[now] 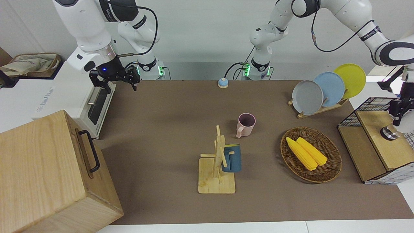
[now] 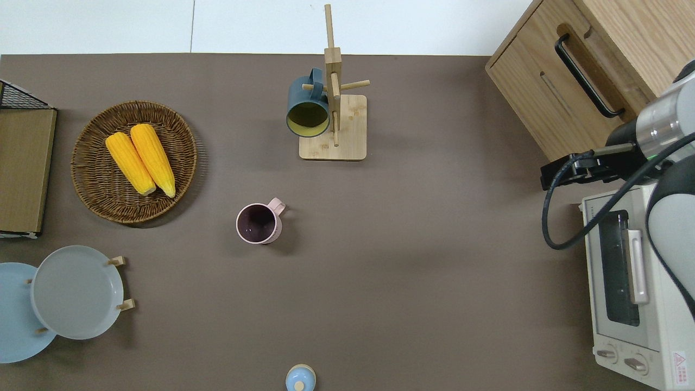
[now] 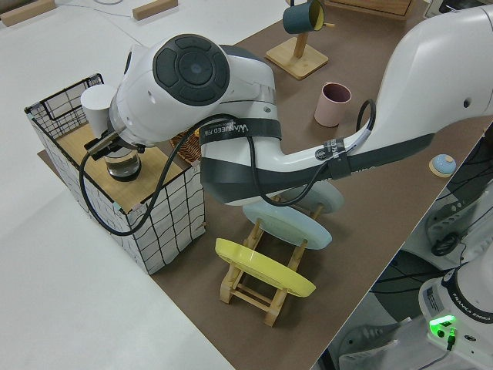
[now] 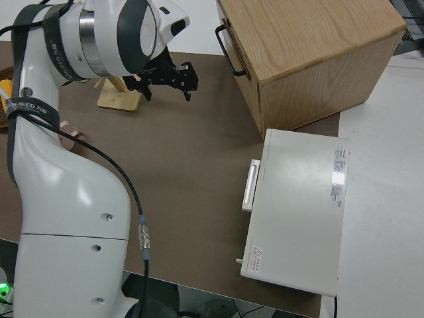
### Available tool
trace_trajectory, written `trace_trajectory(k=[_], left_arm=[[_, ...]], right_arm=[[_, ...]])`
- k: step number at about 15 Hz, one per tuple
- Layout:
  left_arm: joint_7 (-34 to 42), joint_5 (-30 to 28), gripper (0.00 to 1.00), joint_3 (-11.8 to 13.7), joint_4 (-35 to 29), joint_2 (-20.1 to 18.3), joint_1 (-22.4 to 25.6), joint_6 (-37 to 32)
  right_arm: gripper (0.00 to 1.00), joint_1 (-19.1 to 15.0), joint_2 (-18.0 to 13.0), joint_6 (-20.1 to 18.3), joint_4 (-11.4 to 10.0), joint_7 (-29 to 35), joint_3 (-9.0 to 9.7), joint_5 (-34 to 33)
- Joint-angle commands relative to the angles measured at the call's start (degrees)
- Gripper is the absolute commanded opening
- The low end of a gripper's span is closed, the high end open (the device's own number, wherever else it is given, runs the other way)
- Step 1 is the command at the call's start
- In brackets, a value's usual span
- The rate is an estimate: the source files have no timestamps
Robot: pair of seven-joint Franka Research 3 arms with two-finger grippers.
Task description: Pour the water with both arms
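Two grippers are in sight, one at each end of the brown table point(image 1: 168, 136). The right gripper point(image 1: 115, 83) hangs in the air with its claw spread wide and nothing between the fingers; from overhead it is over the table's edge, between the wooden box point(image 1: 42, 168) and the white toaster oven point(image 1: 66, 97). The left gripper point(image 1: 398, 117) points down at the wire crate point(image 1: 351, 119) at the left arm's end of the table, right at a white canister with a clear, black-ended lower part over the crate's wooden board. Whether this claw is wide or closed I cannot tell. A pink mug point(image 1: 246, 124) stands upright and empty near the middle of the table, its handle turned away from the robots. Farther from the robots than the pink mug stands a wooden mug rack point(image 1: 216, 181), and a blue mug point(image 1: 231, 158) hangs tilted from one of its pegs. Toward the left arm's end lies a round wicker basket point(image 1: 333, 168) with two yellow corn cobs point(image 1: 307, 152) side by side in it. Nearer to the robots than the basket, a small wooden stand holds three plates on edge – grey point(image 1: 307, 97), light blue point(image 1: 331, 88) and yellow point(image 1: 351, 77). A little blue bell point(image 1: 223, 83) sits at the table's edge nearest the robots, between the two arm bases.
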Motion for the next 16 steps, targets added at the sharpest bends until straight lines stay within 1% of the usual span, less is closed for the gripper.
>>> trace_trajectory(k=[1,2,3,4,5,9,11,12,14,15,16], left_arm=[[1.49,-1.76,0.12,-0.24,2.08,1.14,0.38,0.78],[1.49,-1.76,0.21,-0.24,1.99,1.14,0.38,0.78],[1.49,-1.76,0.37,-0.24,2.08,1.06,0.30,0.78],[1.49,-1.76,0.67,-0.24,2.08,1.14,0.38,0.78],[1.41,-1.85,1.00,-0.24,1.99,1.14,0.30,0.78],[1.23,-1.50,1.00,-0.16,2.08,1.06,0.38,0.69],[0.88,-0.89,1.00,0.19,2.17,0.71,0.38,-0.53],[0.79,-0.62,1.00,0.98,2.17,0.44,0.30,-1.50],[0.53,0.43,1.00,3.61,2.25,-0.17,-0.41,-5.18],[0.44,0.96,1.00,4.32,2.34,-0.70,-0.50,-6.76],[0.27,2.10,1.00,4.50,2.34,-1.22,-0.41,-8.34]], right_arm=[[0.992,-1.14,-0.72,0.14,-0.45,-0.55,0.54,1.38],[0.992,-1.05,-0.72,0.14,-0.45,-0.55,0.54,1.38],[0.992,-1.14,-0.72,0.14,-0.45,-0.55,0.54,1.38],[0.992,-1.14,-0.72,0.14,-0.45,-0.55,0.54,1.38],[0.992,-1.05,-0.72,0.14,-0.45,-0.55,0.54,1.38],[0.992,-1.14,-0.72,0.14,-0.45,-0.55,0.54,1.38],[0.992,-1.14,-0.72,0.14,-0.45,-0.55,0.54,1.38],[0.992,-1.14,-0.72,0.14,-0.45,-0.55,0.54,1.38],[0.992,-1.14,-0.72,0.14,-0.45,-0.55,0.54,1.38],[0.992,-1.14,-0.72,0.14,-0.45,-0.55,0.54,1.38],[0.992,-1.14,-0.72,0.14,-0.45,-0.55,0.54,1.38]])
